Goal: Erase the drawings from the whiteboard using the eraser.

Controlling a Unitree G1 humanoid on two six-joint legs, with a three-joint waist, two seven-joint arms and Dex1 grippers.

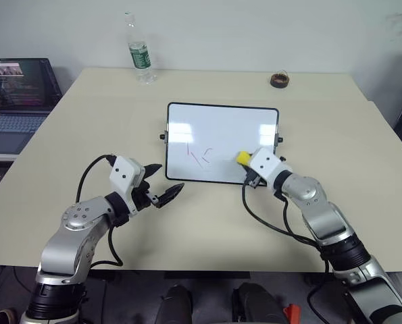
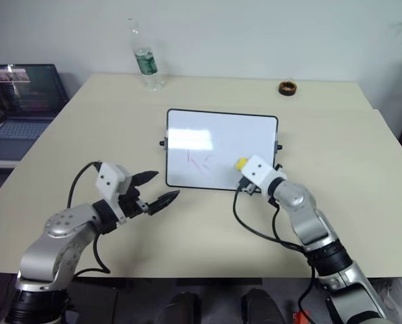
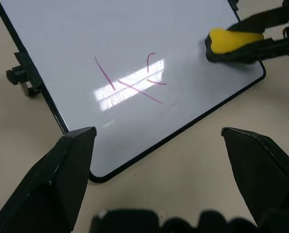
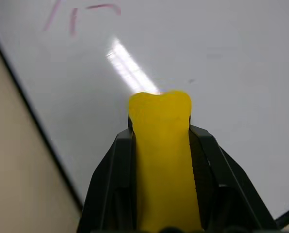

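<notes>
Pale beige and wide, the worktop (image 1: 336, 135) carries the whiteboard (image 1: 222, 128) at its middle, propped at a slant, its long sides running parallel to the worktop's near edge, black knobs on both short sides. On the near half of the board, toward its left short side, are the drawings (image 1: 199, 156): a few thin red strokes, two slanted lines and a small hook beside them.

Over the board's near right corner sits the right gripper (image 4: 160, 145), its two black fingers clamped tight on the eraser (image 4: 161, 160), one on each long side. The yellow block sticks out past the fingertips and points toward the board's middle; its tip lies on or just above the white surface, and contact cannot be told. The red strokes lie to the left of the eraser, apart from it, with bare white board between.

Off the board's near left corner hangs the left gripper (image 1: 161, 185), above the bare worktop, its fingers spread wide and holding nothing, pointing toward the board's near edge without touching it.

At the far edge of the worktop stand a clear plastic bottle (image 1: 139, 54) with a green label, left of centre, and a dark round ring (image 1: 279, 80) toward the right. Beyond the left edge, an open laptop (image 1: 17, 94) rests on a lower surface.
</notes>
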